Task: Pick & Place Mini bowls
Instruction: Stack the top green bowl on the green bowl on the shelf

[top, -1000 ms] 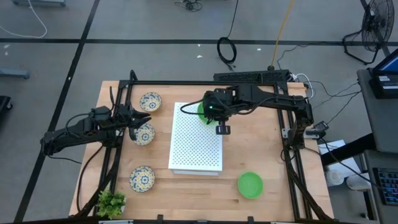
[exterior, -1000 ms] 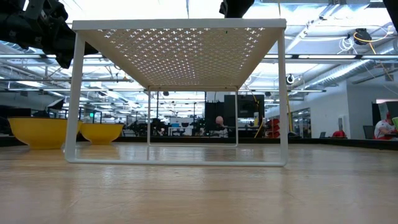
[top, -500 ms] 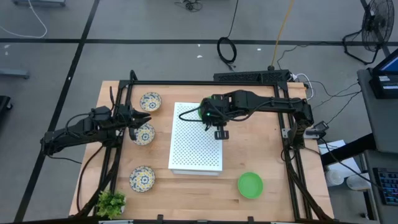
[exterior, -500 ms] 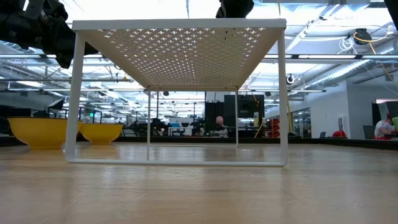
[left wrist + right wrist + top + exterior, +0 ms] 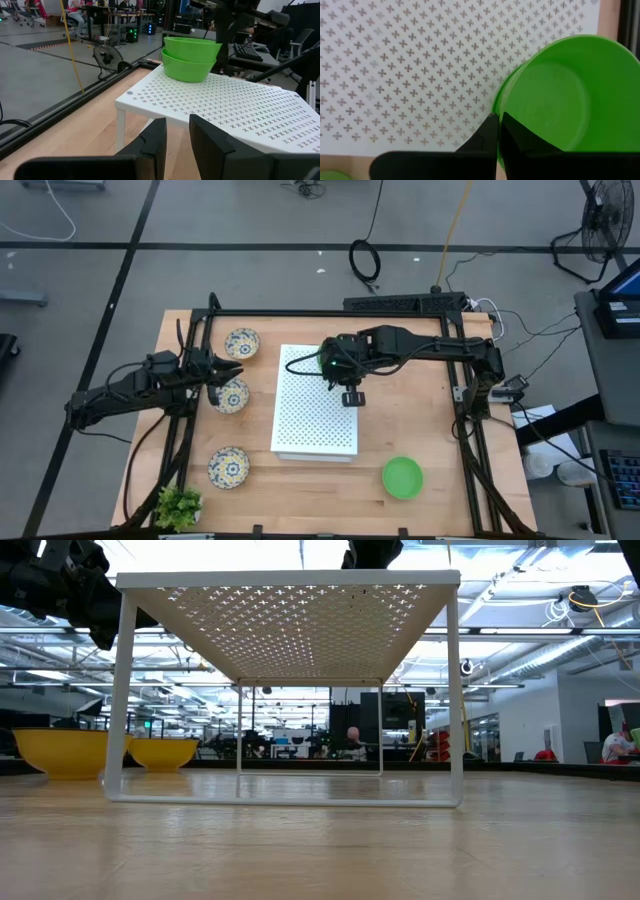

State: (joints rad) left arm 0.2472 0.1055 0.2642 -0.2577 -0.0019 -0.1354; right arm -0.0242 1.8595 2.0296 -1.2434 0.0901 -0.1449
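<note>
Two bright green mini bowls [image 5: 191, 60] sit stacked on the far corner of the white perforated board [image 5: 316, 420]. A third green bowl [image 5: 402, 477] rests on the table near the front right. Three patterned bowls [image 5: 241, 342], [image 5: 229, 395], [image 5: 229, 467] stand in a row along the left. My right gripper [image 5: 497, 131] hangs shut above the board, holding the stack's upper bowl by its rim [image 5: 520, 80]. My left gripper [image 5: 177, 135] waits at the table's left, level and open with nothing between its fingers, above the middle patterned bowl.
The board stands on thin white legs [image 5: 118, 700], with room beneath it. A small leafy plant [image 5: 178, 506] sits at the near left corner. A black frame [image 5: 330, 311] runs round the table's edges. Bare wood lies between the board and the near edge.
My right gripper has drifted a little toward the table's left and near edges and slightly down above the board, staying shut. The upper green bowl has moved with it; the other bowls have kept their places.
</note>
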